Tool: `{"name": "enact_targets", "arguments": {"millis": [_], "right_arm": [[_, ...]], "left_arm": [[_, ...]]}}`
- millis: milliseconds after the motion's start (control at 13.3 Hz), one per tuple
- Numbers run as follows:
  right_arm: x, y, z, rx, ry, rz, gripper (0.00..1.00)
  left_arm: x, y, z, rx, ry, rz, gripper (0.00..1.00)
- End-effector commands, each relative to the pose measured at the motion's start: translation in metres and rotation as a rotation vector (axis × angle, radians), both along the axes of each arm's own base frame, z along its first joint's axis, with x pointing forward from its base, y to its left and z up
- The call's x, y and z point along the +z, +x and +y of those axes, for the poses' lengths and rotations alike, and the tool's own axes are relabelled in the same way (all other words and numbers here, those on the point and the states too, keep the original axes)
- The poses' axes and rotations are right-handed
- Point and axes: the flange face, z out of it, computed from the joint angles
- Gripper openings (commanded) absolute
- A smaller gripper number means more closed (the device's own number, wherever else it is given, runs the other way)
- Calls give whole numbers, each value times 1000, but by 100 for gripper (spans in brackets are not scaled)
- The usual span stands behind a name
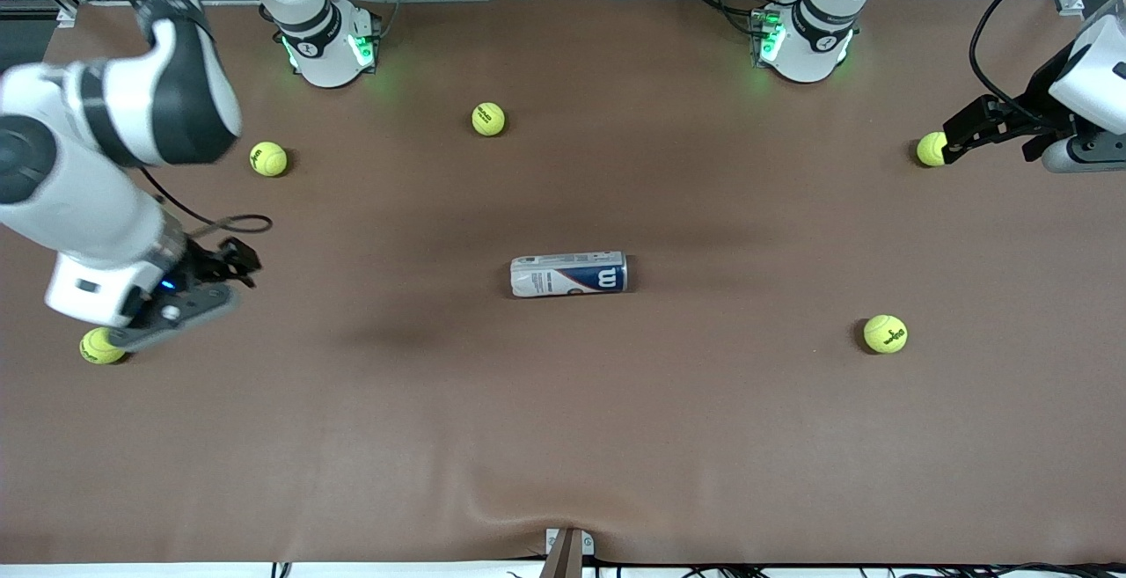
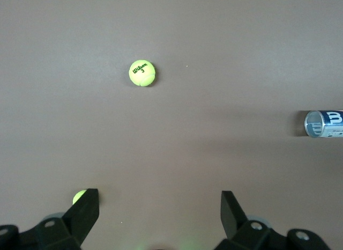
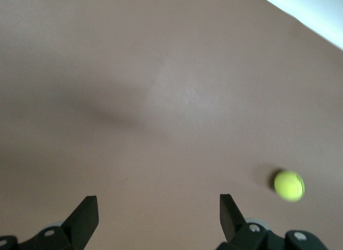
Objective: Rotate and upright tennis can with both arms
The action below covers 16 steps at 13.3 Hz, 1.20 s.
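Nearest the front camera lies a ball (image 1: 102, 346) at the right arm's end of the table (image 1: 563, 437), and the right gripper (image 1: 230, 263) hangs well above and beside it, jaws spread wide and holding nothing. The left gripper (image 1: 954, 140) hovers at the left arm's end, also wide and empty, its tips well above another ball (image 1: 931, 149). Outward from both, the can (image 1: 569, 274) lies on its side at mid-table, roughly halfway between the two grippers and well apart from each; neither arm looks clearly nearer. Its long axis runs from one arm's end of the table toward the other, so each gripper faces an end of the tube rather than its flank; the left wrist view shows the rimmed end (image 2: 316, 124) pointing toward that gripper. Three more balls (image 1: 885, 333) (image 1: 488, 119) (image 1: 268, 159) sit well away from the can, leaving bare mat all round it, and every table edge is far off, so there should be room to swing and stand it.
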Motion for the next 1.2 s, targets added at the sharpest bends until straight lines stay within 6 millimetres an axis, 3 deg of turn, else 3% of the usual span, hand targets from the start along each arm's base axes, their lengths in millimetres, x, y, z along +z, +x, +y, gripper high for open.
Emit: {"name": "enact_targets", "arguments": {"millis": [0, 150, 300, 526, 901, 977, 1127], "right_arm": [[33, -24, -42, -150, 113, -8, 100], [46, -39, -82, -241, 183, 34, 100], [64, -54, -98, -341, 182, 45, 100], [88, -76, -97, -478, 165, 64, 100], [109, -84, -91, -467, 172, 21, 100], [117, -79, -95, -469, 182, -1, 100], [129, -75, -95, -464, 175, -24, 100]], "left_arm": [[1, 1, 2, -22, -1, 5, 100], [2, 1, 2, -22, -1, 2, 100], [5, 2, 2, -25, -2, -4, 100], [8, 1, 3, -22, -1, -10, 100], [8, 1, 5, -19, -4, -10, 100], [5, 3, 3, -19, -5, -5, 100], [-20, 18, -7, -31, -16, 34, 100]]}}
